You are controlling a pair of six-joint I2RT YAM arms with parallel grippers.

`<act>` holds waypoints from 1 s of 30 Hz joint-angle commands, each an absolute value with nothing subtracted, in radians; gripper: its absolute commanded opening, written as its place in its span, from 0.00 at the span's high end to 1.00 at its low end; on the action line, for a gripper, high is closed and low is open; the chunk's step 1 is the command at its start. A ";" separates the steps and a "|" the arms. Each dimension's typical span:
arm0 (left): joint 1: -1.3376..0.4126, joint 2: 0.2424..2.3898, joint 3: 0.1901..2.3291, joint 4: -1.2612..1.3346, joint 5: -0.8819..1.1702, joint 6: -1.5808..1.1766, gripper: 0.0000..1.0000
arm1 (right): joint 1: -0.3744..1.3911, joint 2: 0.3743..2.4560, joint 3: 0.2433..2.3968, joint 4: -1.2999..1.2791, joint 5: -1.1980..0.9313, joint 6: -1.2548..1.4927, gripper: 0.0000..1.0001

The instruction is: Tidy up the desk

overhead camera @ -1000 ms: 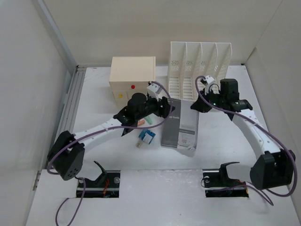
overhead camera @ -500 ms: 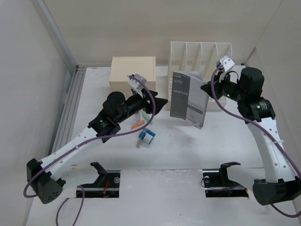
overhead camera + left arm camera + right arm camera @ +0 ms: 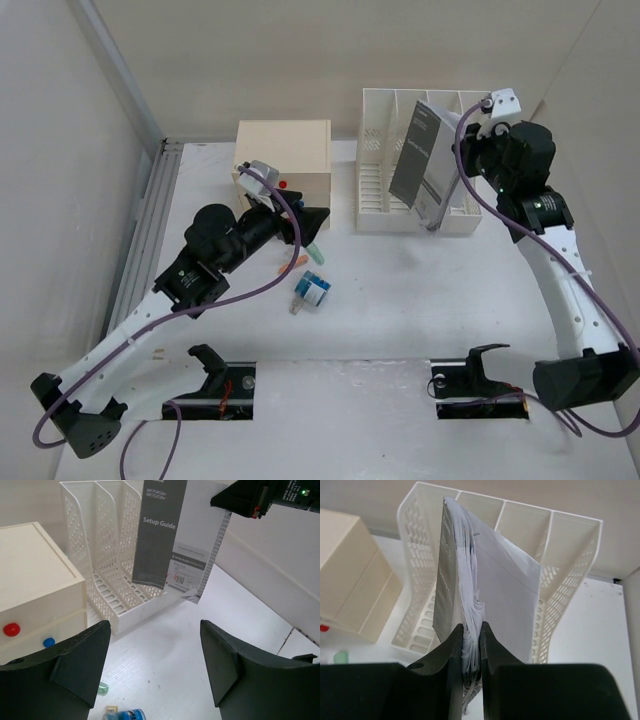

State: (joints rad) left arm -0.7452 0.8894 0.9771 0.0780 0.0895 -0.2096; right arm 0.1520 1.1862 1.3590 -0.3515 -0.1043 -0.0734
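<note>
Top external view: the desk (image 3: 450, 300) is a flat, matte white top that fills the floor of a booth of plain beige walls, with a metal rail (image 3: 150, 230) along its left edge. It lies level, its edges square to the walls, running from the arm bases to the back wall. Which side is longer I cannot tell. A cream drawer box (image 3: 283, 150) and a white file rack (image 3: 380, 130) stand side by side at the back. The right gripper (image 3: 465, 150) holds a booklet (image 3: 425, 160) upright and slightly tilted over the rack's middle slots. The left gripper (image 3: 315, 222) hangs just in front of the drawer box. A small blue bottle (image 3: 314, 290) lies on the desk near it.

Left wrist view: the left fingers (image 3: 80, 665) stand wide apart with nothing between them. Bare desk shows beneath. The booklet's grey cover reads "Setup Guide". The drawer box has a red knob (image 3: 11, 629) and a blue knob (image 3: 48, 642).

Right wrist view: the right fingers (image 3: 452, 655) are pressed narrowly on the booklet's edge. The rack's slots lie behind it.
</note>
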 commanded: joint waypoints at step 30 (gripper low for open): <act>-0.732 0.850 0.951 0.083 0.046 -0.189 0.29 | 0.515 1.486 1.442 0.259 0.627 -0.055 1.00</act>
